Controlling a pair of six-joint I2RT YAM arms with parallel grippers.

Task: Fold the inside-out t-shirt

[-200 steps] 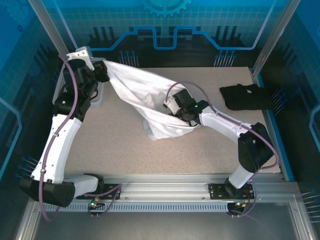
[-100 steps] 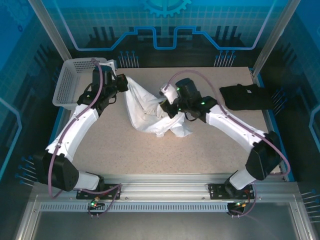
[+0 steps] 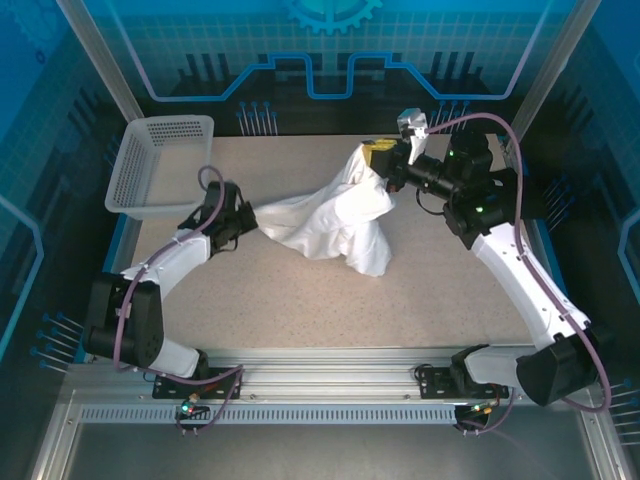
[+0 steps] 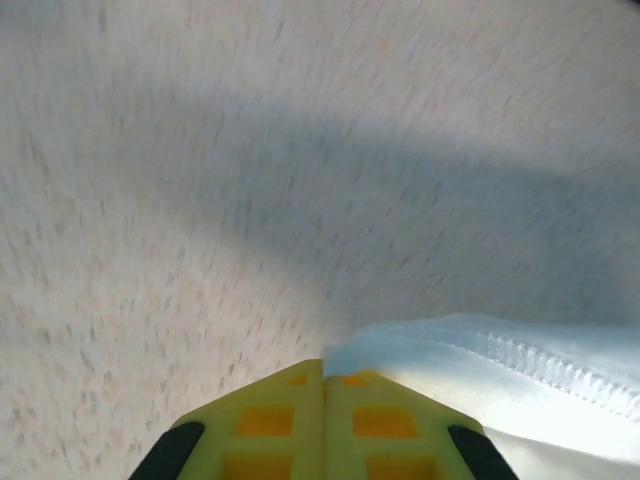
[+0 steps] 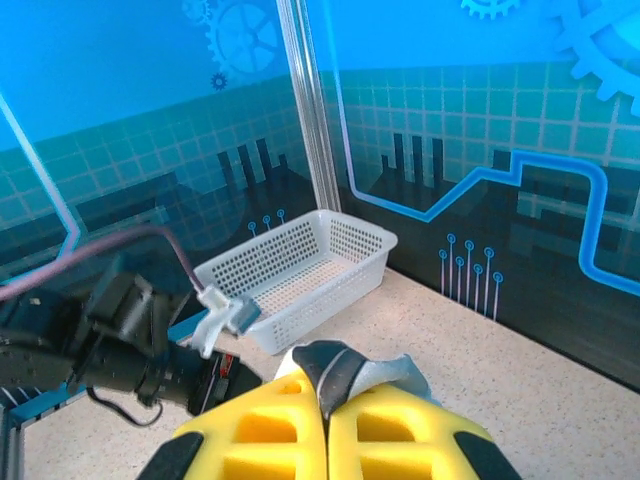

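Speckled beige table (image 3: pixel 300 300) inside a blue-panelled enclosure, with a white mesh basket (image 3: pixel 160 165) at its far left corner. The inside-out t-shirt (image 3: pixel 330 225) lies near the middle of the table, strung between the two arms.

Left gripper (image 3: pixel 248 217): low, a little above the table, left of centre. The left wrist view shows its yellow fingers (image 4: pixel 290 410) pressed together on the shirt's edge, with the stitched hem (image 4: pixel 520 360) running off to the right over the blurred tabletop.

Right gripper (image 3: pixel 374 157): raised toward the far right. Its fingers (image 5: pixel 290 420) are closed on a tuft of pale cloth, and it faces back across the table toward the basket (image 5: pixel 300 280).

Change over the last second — the left gripper, earlier high over the basket, has dropped to just above the table, while the right gripper has swung from the centre up and out to the right. The shirt, which half a second ago hung bunched between the two, is now drawn out along a diagonal. Its left end is held a little above the surface and its right end is lifted, and a loose fold trails down beneath the right grip.

Reading: the garment is being stretched and laid out — a preliminary step. No fold appears to have been made yet, and the fabric is still rumpled, so flattening probably comes first.
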